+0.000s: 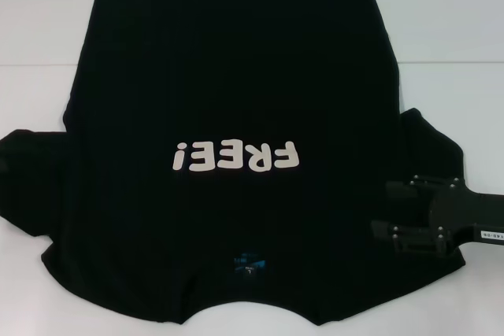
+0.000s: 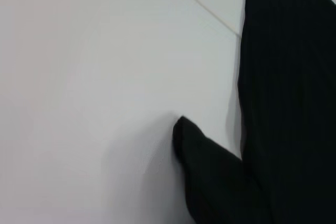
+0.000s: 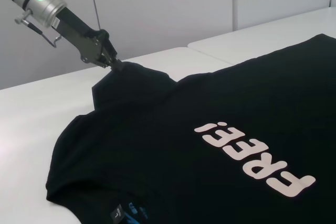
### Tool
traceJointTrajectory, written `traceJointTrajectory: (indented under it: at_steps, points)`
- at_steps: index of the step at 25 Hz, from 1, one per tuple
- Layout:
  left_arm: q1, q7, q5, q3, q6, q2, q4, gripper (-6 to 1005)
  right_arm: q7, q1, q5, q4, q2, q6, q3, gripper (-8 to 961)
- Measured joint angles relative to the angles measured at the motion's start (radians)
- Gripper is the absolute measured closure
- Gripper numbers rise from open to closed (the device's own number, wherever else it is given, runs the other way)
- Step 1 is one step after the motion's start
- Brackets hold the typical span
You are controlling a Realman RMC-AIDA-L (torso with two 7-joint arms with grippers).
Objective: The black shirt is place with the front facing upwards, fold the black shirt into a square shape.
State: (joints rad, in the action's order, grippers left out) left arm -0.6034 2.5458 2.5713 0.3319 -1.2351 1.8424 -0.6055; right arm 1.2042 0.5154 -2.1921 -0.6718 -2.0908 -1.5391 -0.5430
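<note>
We see the left gripper (image 3: 113,62) in the right wrist view, pinched together on the tip of the left sleeve of the black shirt (image 1: 228,100); our right gripper (image 1: 409,210) lies over the right sleeve, and its fingers stand open; the shirt lies flat, front up, filling the white desk (image 1: 441,29), collar toward the near edge, hem toward the far edge.

black shirt (image 2: 286,103): body along one side | sleeve (image 2: 207,161): juts onto white table (image 2: 94,77) | seam line (image 2: 205,9) in tabletop
</note>
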Motion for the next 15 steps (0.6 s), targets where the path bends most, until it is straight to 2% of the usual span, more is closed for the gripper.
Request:
traceJointTrajectory:
  at_steps: [11,15]
  points:
    - [-0.031,0.005,-0.034,0.003,-0.083,-0.004,-0.035,990,0.0,-0.001,0.001,0.011,-0.001,0.001,0.0,176]
    - [-0.071,0.004,-0.046,0.004,-0.134,0.006,-0.036,989,-0.004,0.0,0.0,0.016,-0.001,0.005,0.0,177]
